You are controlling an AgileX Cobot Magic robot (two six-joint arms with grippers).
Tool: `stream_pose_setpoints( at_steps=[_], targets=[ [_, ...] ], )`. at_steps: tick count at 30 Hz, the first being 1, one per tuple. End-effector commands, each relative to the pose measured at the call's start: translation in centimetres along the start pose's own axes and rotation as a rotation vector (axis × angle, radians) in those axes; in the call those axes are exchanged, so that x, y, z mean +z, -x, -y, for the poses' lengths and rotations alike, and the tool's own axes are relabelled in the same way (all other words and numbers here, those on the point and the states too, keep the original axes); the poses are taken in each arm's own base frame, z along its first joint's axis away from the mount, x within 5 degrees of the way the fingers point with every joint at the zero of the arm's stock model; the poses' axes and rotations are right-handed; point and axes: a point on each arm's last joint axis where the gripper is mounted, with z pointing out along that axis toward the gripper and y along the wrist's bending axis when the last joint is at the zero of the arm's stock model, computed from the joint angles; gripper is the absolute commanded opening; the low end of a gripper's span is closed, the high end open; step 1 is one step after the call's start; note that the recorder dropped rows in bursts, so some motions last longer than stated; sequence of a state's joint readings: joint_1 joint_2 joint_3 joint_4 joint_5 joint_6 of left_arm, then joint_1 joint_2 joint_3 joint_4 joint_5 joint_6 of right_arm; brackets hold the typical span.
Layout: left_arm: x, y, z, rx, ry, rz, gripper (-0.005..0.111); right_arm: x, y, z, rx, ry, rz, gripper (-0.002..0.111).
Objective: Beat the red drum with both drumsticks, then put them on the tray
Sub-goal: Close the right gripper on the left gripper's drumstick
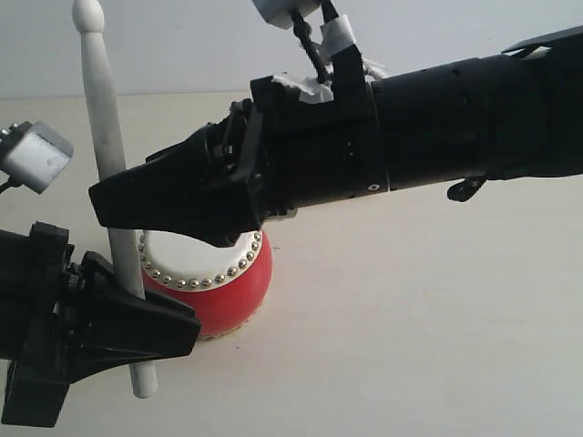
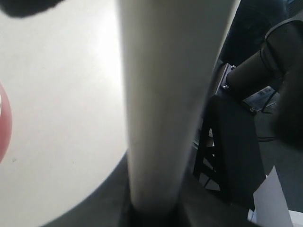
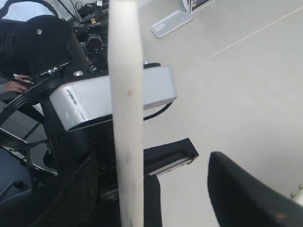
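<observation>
Where the drum [image 1: 223,284] sits, red-sided with a pale skin ringed in studs, you have it on the counter [image 1: 419,319] well short of the far edge. It lies toward the left of what the outside camera takes in. Part of its top is hidden behind your right arm [image 1: 455,118].

A drumstick [image 1: 106,118] stands close to upright, rounded tip at the top, and crosses the drum's left edge in the outside view. Whether stick and drum touch, you cannot tell.

Your left jaws are clamped on that stick low on its shaft, with a short length poking out beneath them. The left wrist camera shows the shaft rising straight out of the clamp and a sliver of the drum's red side at the border.

Your right arm reaches across the middle from the right. Its jaws hang over the drum's top, and their tips pass in front of the stick in the outside view. Those right jaws stand wide apart and grip nothing. The right wrist camera shows the stick in the gap between them, but not whether either side touches it.

A silver box [image 1: 36,157] rides on your left arm [image 1: 36,355], just behind the stick. Well apart from the drum, far across the counter, a flat white tray [image 3: 171,22] lies.
</observation>
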State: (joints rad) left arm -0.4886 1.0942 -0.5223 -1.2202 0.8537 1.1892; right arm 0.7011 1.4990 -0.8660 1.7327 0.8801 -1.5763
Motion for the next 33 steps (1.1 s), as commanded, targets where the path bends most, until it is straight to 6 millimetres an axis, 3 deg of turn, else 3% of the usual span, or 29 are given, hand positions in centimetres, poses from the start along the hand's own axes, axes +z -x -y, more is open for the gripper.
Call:
stream_pose_setpoints(
  at_steps=[1,12,18,22,25,27,28,30,33],
  targets=[
    [0.0,0.2,0.1,-0.005,-0.012,0.016,0.000,0.7,-0.4,-0.2,0.008,0.028,-0.013,0.064],
    [0.0,0.2,0.1,-0.005,-0.012,0.016,0.000,1.8,-1.3,-0.2,-0.003,0.042,-0.049,0.054],
    [0.0,0.2,0.1,0.003,-0.012,0.016,0.000,1.8,-1.3,-0.2,-0.001,0.044,-0.049,0.031],
    [0.0,0.2,0.0,0.022,-0.002,0.018,0.000,1.8,-1.3,-0.2,-0.005,0.046,-0.048,0.004],
    [0.0,0.2,0.0,0.022,-0.002,0.018,0.002,1.8,-1.3,-0.2,-0.005,0.050,-0.048,0.000],
    [-0.1,0.4,0.1,0.025,-0.007,0.026,0.021,1.8,-1.3,-0.2,-0.003,0.050,-0.048,0.000],
    [-0.2,0.7,0.2,0.032,-0.006,0.033,0.041,1.8,-1.3,-0.2,-0.003,0.050,-0.048,0.000],
    [-0.4,1.2,0.3,0.040,-0.003,0.047,0.071,1.8,-1.2,0.1,-0.005,0.002,-0.048,0.000],
    [-0.9,1.8,0.5,0.047,0.017,0.049,0.070,0.4,-0.3,1.6,0.014,-0.130,-0.009,0.000]
  ],
)
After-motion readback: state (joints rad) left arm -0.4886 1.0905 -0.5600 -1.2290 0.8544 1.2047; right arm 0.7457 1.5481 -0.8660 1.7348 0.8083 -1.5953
